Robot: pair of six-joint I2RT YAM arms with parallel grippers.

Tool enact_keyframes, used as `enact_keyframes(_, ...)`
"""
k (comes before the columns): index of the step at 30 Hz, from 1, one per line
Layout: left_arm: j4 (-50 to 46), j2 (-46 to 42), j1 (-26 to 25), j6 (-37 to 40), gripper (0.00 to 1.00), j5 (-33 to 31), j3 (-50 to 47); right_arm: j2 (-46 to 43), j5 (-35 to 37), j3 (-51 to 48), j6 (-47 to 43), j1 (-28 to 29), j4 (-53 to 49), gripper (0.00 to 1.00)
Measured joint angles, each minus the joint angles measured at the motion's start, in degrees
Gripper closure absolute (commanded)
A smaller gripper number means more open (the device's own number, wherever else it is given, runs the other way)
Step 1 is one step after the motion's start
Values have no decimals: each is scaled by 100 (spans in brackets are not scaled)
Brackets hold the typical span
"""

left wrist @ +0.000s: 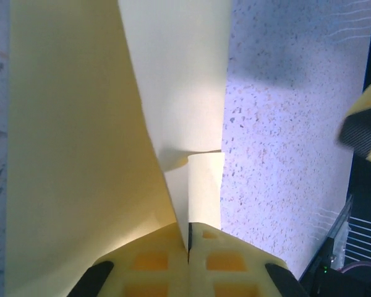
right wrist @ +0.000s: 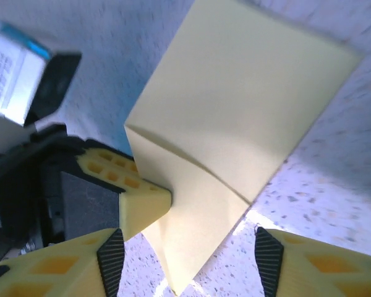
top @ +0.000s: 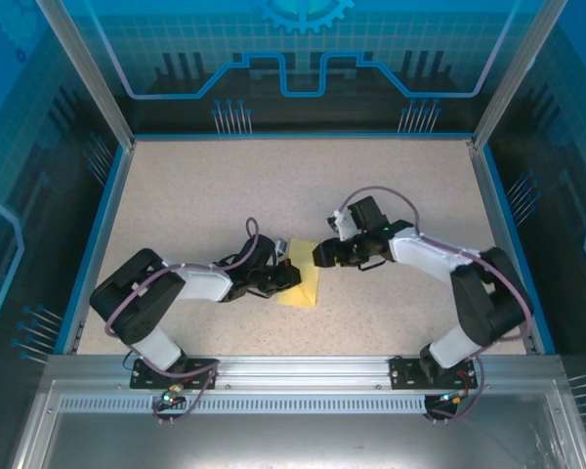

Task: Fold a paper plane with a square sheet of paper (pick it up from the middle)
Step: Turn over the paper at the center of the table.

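**Left hand pinches the folded sheet; right hand stands spread**

My left hand (left wrist: 188,241) is pressed together on an edge of the yellow sheet of paper (top: 301,288), which sits mid-counter (top: 195,195) between my two hands. To crease well, I judge this pinch should be firm and steady while the other side works. The sheet's long axis runs straight away from my left fingertips. A folded corner points toward my right hand (right wrist: 187,247), whose fingers are spread either side of it.

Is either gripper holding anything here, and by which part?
The left gripper is shut on the partly folded yellow sheet of paper, pinching its creased edge. The right gripper is open, straddling a corner of the sheet and holding nothing.
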Motion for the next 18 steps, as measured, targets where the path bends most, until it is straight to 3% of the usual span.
enact_keyframes(5,-1532,-881,-28,590,98,-629,553,-1073,1075,-50,59,-87,-234,18)
enact_keyframes(8,-3051,-1250,-146,1078,98,-1436,1473,-1558,1685,-142,66,-114,-442,3)
enact_keyframes(14,-5484,-1167,-645,1873,97,-3722,3250,-2127,2481,-225,166,-302,-802,1)
enact_keyframes(18,-6725,-214,-1056,1991,97,-5455,4019,-2459,2986,-407,304,-376,-901,1)
